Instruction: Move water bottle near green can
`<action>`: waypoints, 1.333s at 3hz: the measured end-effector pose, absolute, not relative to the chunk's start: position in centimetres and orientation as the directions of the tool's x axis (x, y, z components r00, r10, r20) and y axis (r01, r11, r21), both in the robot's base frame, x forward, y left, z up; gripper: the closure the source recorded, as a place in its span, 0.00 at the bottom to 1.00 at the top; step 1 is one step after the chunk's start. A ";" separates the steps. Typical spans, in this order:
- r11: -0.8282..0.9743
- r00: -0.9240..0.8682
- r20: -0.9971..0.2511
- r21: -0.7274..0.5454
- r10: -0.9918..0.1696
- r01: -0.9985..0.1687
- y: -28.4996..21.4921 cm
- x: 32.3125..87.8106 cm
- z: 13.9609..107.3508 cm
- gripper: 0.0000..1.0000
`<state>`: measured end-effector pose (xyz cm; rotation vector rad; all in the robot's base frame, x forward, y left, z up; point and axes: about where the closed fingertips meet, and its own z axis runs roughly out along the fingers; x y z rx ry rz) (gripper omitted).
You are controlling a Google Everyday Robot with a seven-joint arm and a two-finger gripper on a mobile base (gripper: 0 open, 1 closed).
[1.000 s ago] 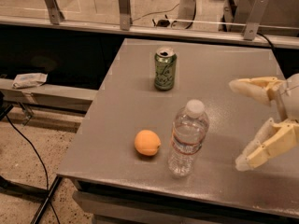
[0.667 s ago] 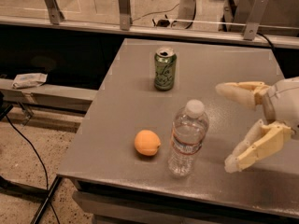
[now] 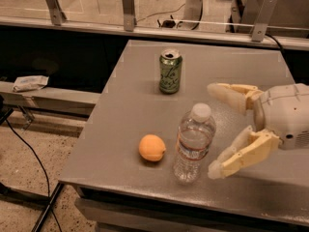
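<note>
The water bottle (image 3: 194, 143) stands upright near the front of the grey table (image 3: 130, 105); it is clear ribbed plastic with a white cap and a reddish-white label band. The green can (image 3: 170, 71) stands upright farther back, a little to the left of the bottle. My gripper (image 3: 211, 129) comes in from the right with its cream fingers (image 3: 234, 157) spread wide, just right of the bottle. It is open and empty. One finger is behind the bottle's cap level, the other near its base.
An orange (image 3: 152, 148) lies on the table just left of the bottle. The table's front edge is close below the bottle. A metal rail with posts (image 3: 128, 6) runs behind the table. Cables and a ledge are on the floor at left.
My gripper has moved left toward the bottle, with its fingers still spread. The bottle, can and orange have not moved.
</note>
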<state>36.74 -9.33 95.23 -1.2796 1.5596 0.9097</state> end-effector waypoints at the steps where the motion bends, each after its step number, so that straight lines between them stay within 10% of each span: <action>1: 0.222 -0.029 -0.948 -0.044 -0.318 -0.974 -7.8 36.8 94.9 0.00; 4: 0.234 -0.034 -0.949 -0.042 -0.313 -0.971 -6.5 37.0 93.3 0.72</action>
